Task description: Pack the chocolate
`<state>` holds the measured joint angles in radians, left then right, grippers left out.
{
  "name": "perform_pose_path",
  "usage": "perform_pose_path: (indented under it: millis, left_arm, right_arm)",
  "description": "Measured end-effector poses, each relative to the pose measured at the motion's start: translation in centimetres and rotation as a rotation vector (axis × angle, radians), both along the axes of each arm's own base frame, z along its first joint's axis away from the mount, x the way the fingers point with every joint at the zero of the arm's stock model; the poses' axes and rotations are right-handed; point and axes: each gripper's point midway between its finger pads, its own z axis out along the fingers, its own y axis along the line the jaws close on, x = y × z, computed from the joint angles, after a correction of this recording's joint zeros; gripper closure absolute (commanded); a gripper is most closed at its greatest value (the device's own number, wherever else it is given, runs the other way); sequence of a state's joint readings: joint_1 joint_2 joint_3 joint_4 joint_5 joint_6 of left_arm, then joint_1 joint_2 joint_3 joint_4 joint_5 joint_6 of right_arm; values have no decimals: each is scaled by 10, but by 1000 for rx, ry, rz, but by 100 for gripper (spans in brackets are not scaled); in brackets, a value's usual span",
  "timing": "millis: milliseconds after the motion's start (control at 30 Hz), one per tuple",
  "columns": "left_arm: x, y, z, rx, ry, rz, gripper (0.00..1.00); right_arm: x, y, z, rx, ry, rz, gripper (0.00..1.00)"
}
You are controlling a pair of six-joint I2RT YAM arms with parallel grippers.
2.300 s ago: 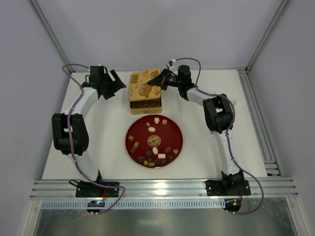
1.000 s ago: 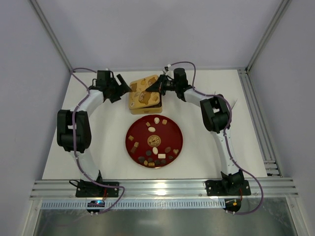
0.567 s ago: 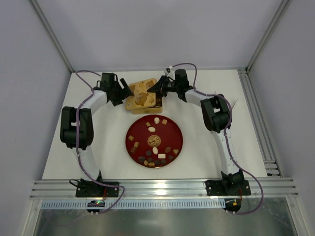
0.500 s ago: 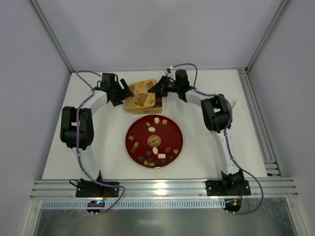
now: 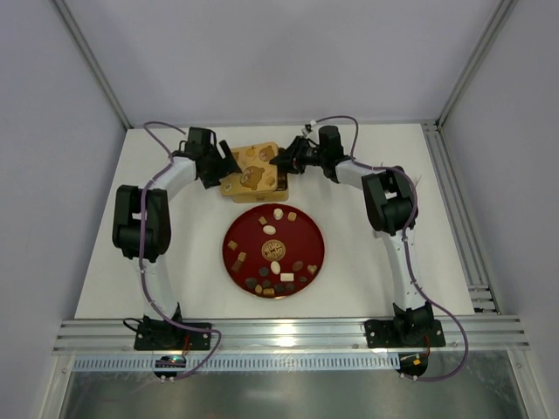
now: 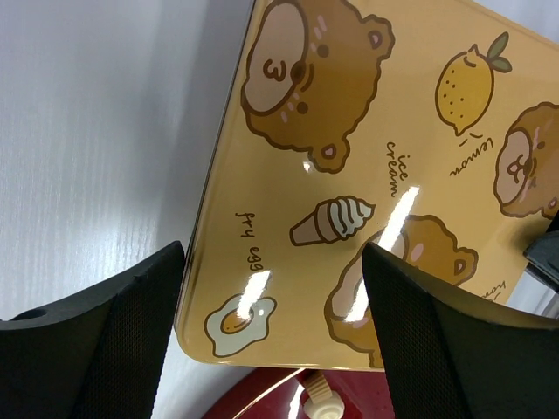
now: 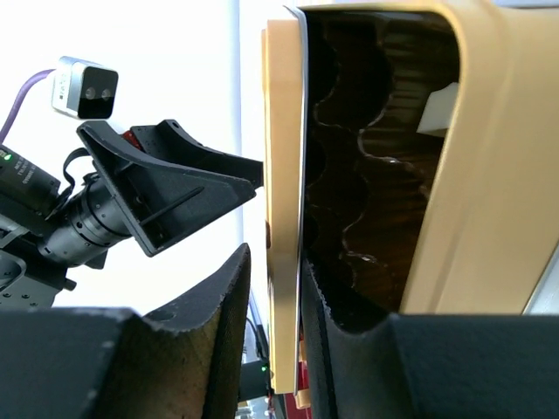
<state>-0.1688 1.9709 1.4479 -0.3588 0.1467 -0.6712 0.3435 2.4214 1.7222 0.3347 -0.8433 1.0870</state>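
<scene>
The chocolate (image 5: 273, 281) lies as several brown, tan and cream pieces on the red round plate (image 5: 302, 230). The gold box (image 5: 253, 171) stands behind the plate. Its lid (image 6: 349, 157), printed with bears, a lemon and an ice cream, is tilted up off the box. My right gripper (image 5: 286, 161) is opening slightly around the lid's edge (image 7: 284, 218), and the dark compartments (image 7: 376, 175) show beside it. My left gripper (image 5: 218, 166) is open at the lid's left side, with one finger (image 6: 96, 349) on each side of the lid's corner.
The plate's rim (image 6: 262, 403) and one cream piece (image 6: 320, 405) show under the lid in the left wrist view. The left gripper (image 7: 166, 188) shows beyond the lid in the right wrist view. Metal rails run along the table's right and near edges.
My left gripper has moved right up to the box's left side. The right gripper has lowered the tilted lid, and the lid has turned slightly.
</scene>
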Motion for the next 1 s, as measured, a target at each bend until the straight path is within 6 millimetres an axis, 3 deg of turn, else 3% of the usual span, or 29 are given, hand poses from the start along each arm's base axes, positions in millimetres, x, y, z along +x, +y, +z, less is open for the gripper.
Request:
perform_pose_path:
  millis: [400,833,1000]
  left_arm:
    - [9,-12,7,6,-15,-20,19]
    - [11,-24,3,62,4,-63,20]
    - [10,-25,4,85,11,-74,20]
  right_arm:
    - [6,-15,30,-38,-73,-35,66]
    - [10,-36,4,-173,-58,-78,62]
    - [11,-43,7,-221,-77,-97,59]
